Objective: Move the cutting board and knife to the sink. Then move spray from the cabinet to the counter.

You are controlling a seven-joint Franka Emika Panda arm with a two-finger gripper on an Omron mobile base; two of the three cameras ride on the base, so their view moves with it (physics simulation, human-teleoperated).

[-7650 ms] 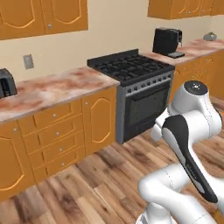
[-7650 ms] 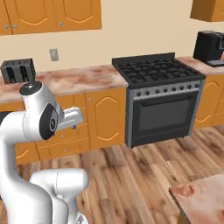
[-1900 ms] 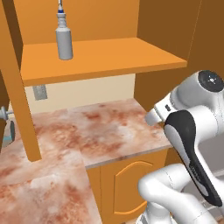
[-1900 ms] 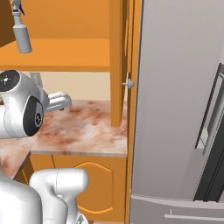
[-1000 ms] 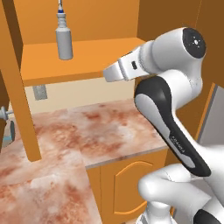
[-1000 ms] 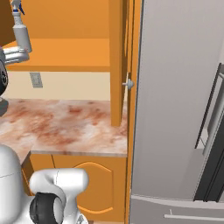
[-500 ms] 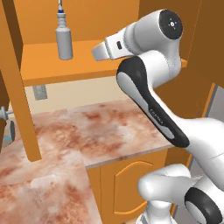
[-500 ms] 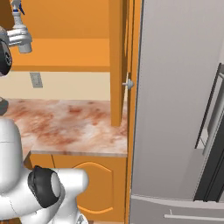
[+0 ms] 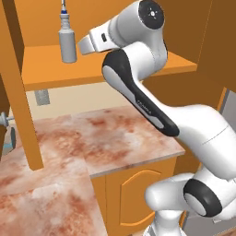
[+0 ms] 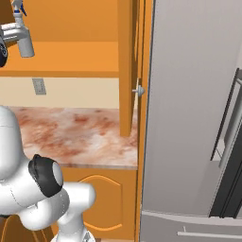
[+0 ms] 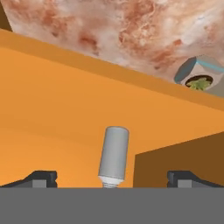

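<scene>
- The cabinet (image 9: 18, 83) is tall and orange, and its wide orange shelf (image 9: 115, 69) carries a single object.
- The spray (image 9: 67, 39), a small grey bottle with a blue-and-white tipped nozzle, stands upright on that shelf toward its left side; in the hand view it sits on the orange board.
- Below the shelf, the counter (image 9: 92, 143) is reddish-pink and white mottled marble over an orange arched-panel front.
- In the hand view, a grey and blue pot with a green plant (image 11: 199, 74) rests on the marble, past the shelf's edge.
</scene>
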